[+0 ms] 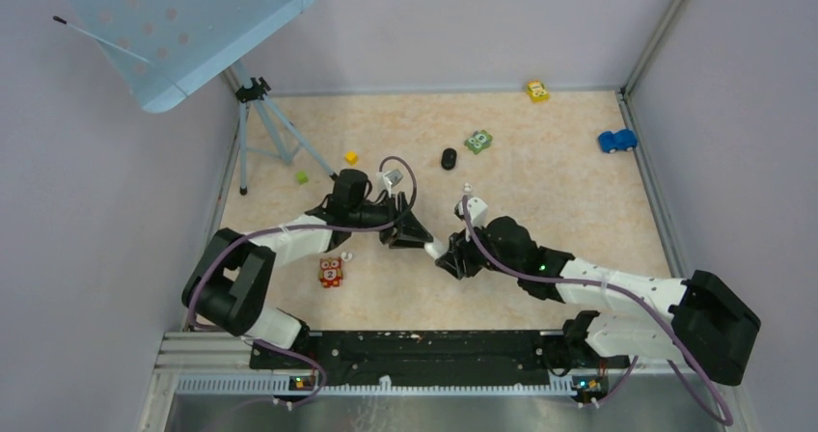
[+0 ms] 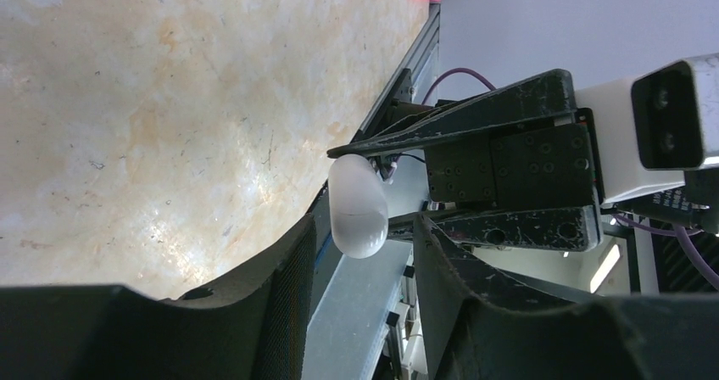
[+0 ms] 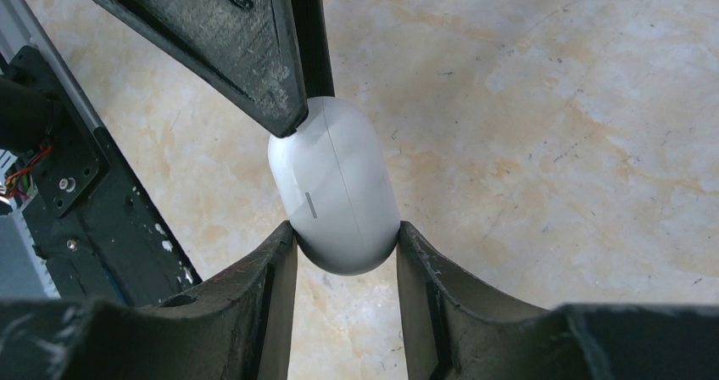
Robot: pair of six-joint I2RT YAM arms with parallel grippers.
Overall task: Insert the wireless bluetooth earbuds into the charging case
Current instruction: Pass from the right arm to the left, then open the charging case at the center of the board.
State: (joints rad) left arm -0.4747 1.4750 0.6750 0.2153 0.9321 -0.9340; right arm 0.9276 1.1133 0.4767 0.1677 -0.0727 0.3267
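R jaws clamp the case (image 3: 339,193); L jaws half open, empty, one tip on its far end. Off-centre L push could twist case out, dropping to desk (image 3: 551,142).

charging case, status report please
Right tool shut on charging case. Left tool at its tip, grip unclear. Case closed, nothing blocking.

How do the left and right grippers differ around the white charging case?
The right gripper is clamped on the charging case, both fingers on its sides; the left gripper has its fingers apart, gripping nothing. The right holds one end; the left touches the opposite end with one fingertip. Both are black.
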